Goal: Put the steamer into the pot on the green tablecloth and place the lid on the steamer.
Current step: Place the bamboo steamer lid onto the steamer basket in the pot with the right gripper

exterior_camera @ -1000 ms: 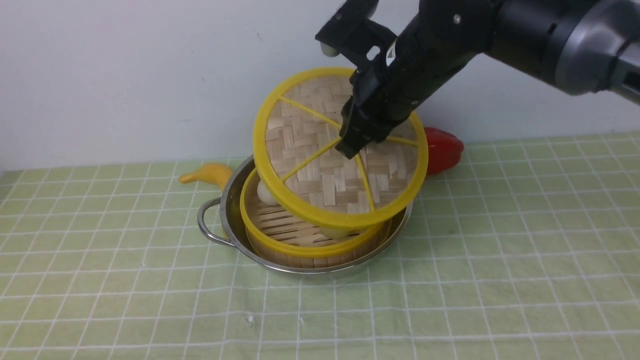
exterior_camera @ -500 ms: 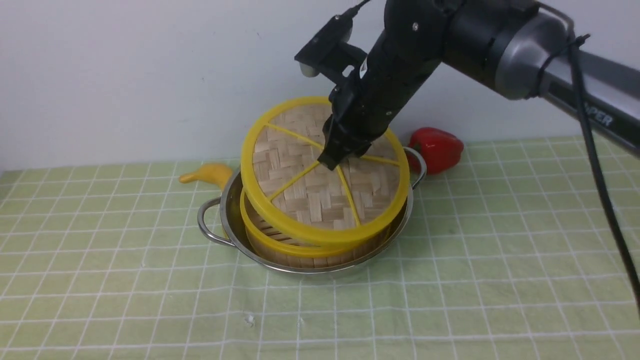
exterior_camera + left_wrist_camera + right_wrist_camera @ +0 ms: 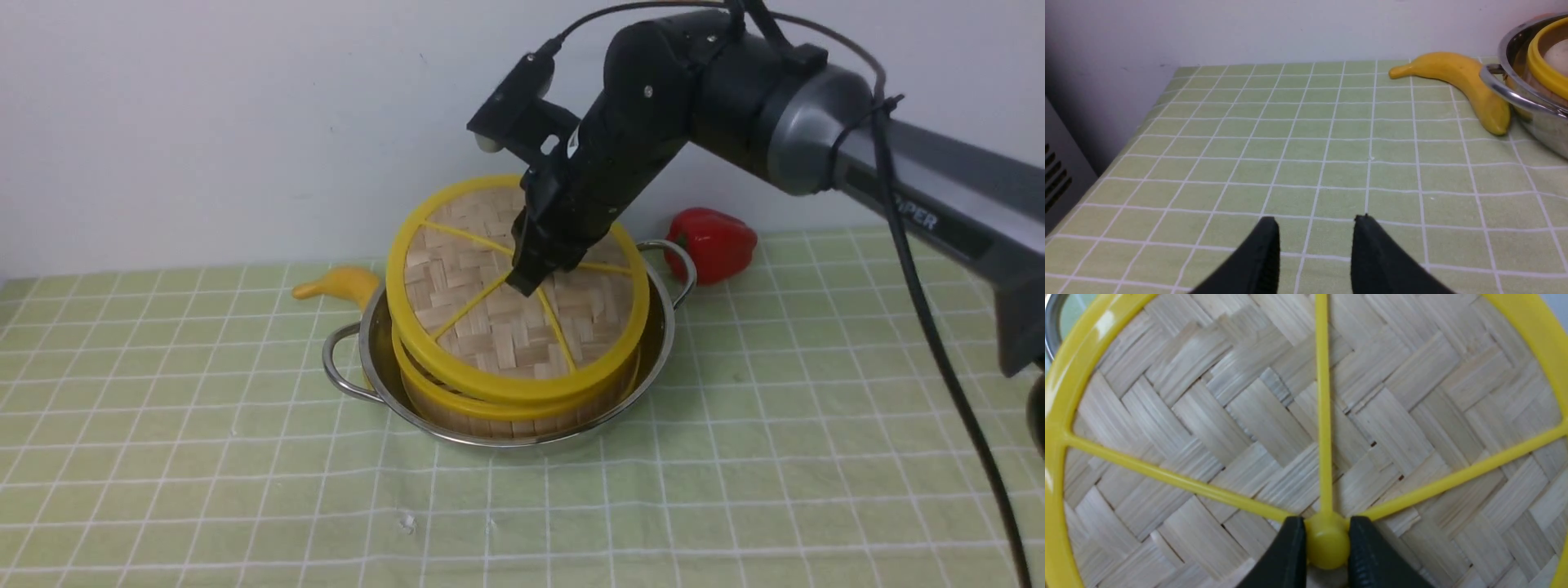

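A green grid cloth [image 3: 245, 457] covers the table and fills the lower half of the front view, bare at the near edge. Just below the middle of that view sits the pot [image 3: 506, 437], flat on the cloth, and the steamer [image 3: 490, 412] stands inside it with a ring of steel showing all round, so the first half of the job looks done. The lid [image 3: 498, 327] lies over the steamer, a little to the left of square and seemingly slightly tilted, with a thin gap at the front left rim. I judge it nearly seated but not yet let go. The right gripper [image 3: 526, 282] comes down from the upper right, its jaws clamped on the lid's knob [image 3: 1327, 543]. What remains is to settle the lid level and release it. The steamer's contents are hidden from the front, but the left wrist view catches a pale bun [image 3: 1557, 57] under the rim at the right edge. The left gripper [image 3: 1316, 228] hangs over bare cloth, jaws apart and empty. Behind the pot lie a banana [image 3: 339, 286] at left and a red pepper [image 3: 714, 245] at right, against a white wall [image 3: 204, 122].
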Robot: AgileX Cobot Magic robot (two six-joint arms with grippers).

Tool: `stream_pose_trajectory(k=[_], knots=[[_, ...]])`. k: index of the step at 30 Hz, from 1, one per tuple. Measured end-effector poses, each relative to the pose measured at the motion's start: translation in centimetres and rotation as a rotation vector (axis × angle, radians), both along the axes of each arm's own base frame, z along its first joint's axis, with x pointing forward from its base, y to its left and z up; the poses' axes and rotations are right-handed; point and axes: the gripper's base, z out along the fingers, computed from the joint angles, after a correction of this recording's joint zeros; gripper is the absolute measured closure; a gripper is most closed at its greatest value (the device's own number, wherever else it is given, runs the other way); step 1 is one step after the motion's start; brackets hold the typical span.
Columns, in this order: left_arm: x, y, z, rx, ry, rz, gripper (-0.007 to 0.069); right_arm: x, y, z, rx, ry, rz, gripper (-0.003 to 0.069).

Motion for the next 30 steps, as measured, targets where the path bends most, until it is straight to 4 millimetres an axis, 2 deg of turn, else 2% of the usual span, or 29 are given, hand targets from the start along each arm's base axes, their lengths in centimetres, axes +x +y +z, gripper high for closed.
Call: stream_pose_trajectory(k=[6,14,18,20,22,24,27,30], knots=[[0.0,0.0,0.0,0.000,0.000,0.000,0.0382,0.2,0.2,0.4,0.028,-0.037,-0.006,0.0514],[0.0,0.0,0.0,0.000,0.000,0.000,0.0382,0.2,0.2,-0.1,0.009,-0.011,-0.001,0.0514],[0.0,0.0,0.0,0.000,0.000,0.000,0.0382,-0.3,0.0,1.5,0.006,-0.008,0.005,0.0514],[0.0,0.0,0.0,0.000,0.000,0.000,0.0382,-1.1,0.0,3.6,0.012,-0.008,0.020,0.0514],[0.0,0.0,0.0,0.000,0.000,0.000,0.0382,-1.6,0.0,4.7,0.024,-0.007,0.030,0.0514],[0.0,0.0,0.0,0.000,0.000,0.000,0.0382,-1.8,0.1,4.9,0.024,-0.003,0.035,0.0514],[0.0,0.0,0.0,0.000,0.000,0.000,0.0382,-1.5,0.4,3.7,0.006,0.022,0.038,0.0514],[0.0,0.0,0.0,0.000,0.000,0.000,0.0382,-0.7,0.9,1.1,-0.026,0.051,0.035,0.0514]])
